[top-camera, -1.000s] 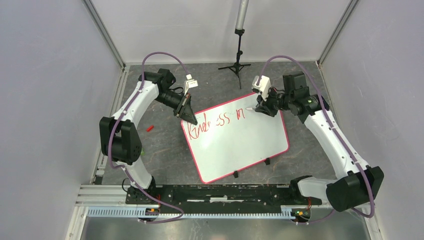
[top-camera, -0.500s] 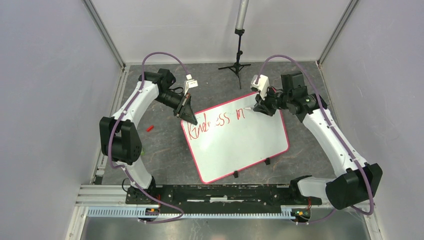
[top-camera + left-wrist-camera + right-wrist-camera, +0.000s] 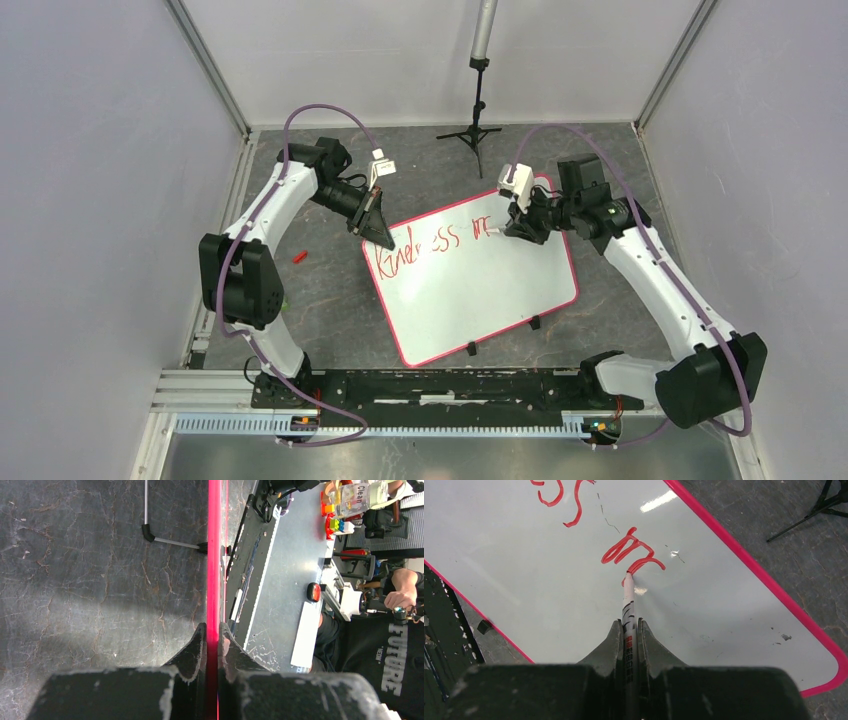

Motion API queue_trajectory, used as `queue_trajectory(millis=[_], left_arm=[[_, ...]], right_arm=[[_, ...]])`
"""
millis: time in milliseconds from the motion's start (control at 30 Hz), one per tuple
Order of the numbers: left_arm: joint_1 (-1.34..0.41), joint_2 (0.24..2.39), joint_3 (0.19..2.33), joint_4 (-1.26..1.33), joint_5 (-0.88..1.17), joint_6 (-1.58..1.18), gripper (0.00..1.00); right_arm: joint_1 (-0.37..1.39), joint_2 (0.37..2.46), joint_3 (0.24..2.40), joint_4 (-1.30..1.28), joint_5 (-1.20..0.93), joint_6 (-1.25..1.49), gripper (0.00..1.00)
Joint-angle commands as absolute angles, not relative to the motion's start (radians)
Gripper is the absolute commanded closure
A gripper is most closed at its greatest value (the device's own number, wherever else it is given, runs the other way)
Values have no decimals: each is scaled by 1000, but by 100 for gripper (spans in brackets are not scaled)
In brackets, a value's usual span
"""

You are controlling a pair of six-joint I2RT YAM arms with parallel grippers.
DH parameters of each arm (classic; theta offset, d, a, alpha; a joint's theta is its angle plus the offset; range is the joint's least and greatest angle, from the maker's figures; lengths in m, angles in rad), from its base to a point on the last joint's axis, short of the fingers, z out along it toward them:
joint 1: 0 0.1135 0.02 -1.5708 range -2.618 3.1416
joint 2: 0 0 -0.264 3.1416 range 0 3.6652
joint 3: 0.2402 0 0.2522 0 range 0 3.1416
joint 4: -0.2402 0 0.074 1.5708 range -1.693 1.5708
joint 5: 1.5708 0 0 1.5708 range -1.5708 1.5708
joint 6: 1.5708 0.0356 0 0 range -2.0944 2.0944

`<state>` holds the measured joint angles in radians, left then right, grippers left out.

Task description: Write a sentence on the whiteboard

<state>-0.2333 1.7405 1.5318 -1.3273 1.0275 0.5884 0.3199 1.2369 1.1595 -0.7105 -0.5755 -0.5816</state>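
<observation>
Since a second earlier, the right fingers [image 3: 520,226] had slid a little inward over the whiteboard [image 3: 480,290] from its far right corner, and the last red letter had gained another stroke. The left arm and the board had not shifted. The whiteboard stood propped up on the dark grey surface [image 3: 320,300], turned at an angle, with its red-pink rim all round and small black clips [image 3: 534,323] on its near edge. The sentence [image 3: 430,243] ran in thin red handwriting along the whiteboard's far edge and read roughly "Kindness m". The right wrist view showed the right fingers [image 3: 611,640] closed on a slim white marker [image 3: 628,605] with dark print on its barrel. The marker's red tip touched the whiteboard [image 3: 499,570] at the foot of the newest letter of the sentence [image 3: 631,552]. The left fingers [image 3: 378,226] sat at the whiteboard's far left corner. The left wrist view showed the left fingers [image 3: 195,645] pressed together on the whiteboard's rim [image 3: 214,555], seen edge-on as a bright pink line between them. A black tripod stand [image 3: 476,110] stood beyond the whiteboard's far edge. A small red object [image 3: 298,256] lay on the surface off the whiteboard's left side, apart from it.
</observation>
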Motion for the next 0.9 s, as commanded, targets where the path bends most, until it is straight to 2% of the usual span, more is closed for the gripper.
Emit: queue_trajectory(millis=[0, 867], left_arm=[[-253, 1733, 1520, -1279, 899, 584, 98], [-253, 1735, 1520, -1279, 894, 585, 98]], right_arm=[[321, 1220, 1144, -717, -527, -613, 100], [285, 1289, 1278, -689, -519, -587, 100]])
